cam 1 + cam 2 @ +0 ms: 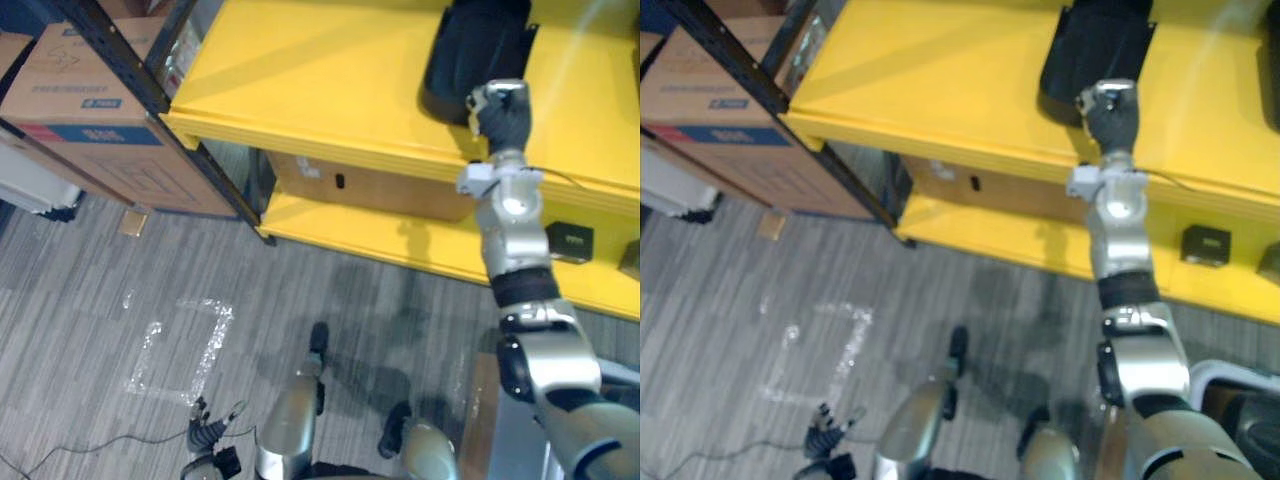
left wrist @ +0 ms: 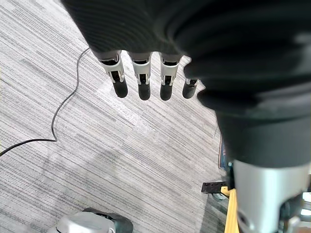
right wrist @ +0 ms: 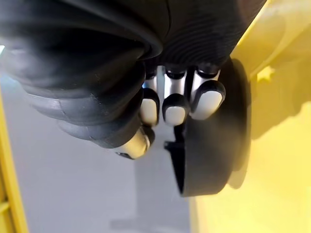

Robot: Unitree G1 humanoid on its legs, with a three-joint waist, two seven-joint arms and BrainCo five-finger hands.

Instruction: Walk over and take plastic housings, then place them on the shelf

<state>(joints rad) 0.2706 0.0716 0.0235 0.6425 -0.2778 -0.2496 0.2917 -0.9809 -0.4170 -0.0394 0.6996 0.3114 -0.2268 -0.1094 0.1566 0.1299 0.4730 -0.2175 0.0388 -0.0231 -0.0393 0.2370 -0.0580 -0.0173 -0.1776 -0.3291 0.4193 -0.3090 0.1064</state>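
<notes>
Likely a storeroom or warehouse: yellow shelving (image 1: 320,90), a cardboard box (image 1: 90,100) by a black metal rack (image 1: 225,182), and a grey carpet floor (image 1: 90,290) with tape marks (image 1: 212,345).

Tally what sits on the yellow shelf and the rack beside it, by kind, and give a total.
Black housings: 2, one cut off at the view's edge
Cardboard boxes: 2
Small dark blocks: 2, one cut off at the view's edge
Total: 6

No text is legible (label (image 1: 88,133) on cardboard box (image 1: 110,165) too small).
</notes>
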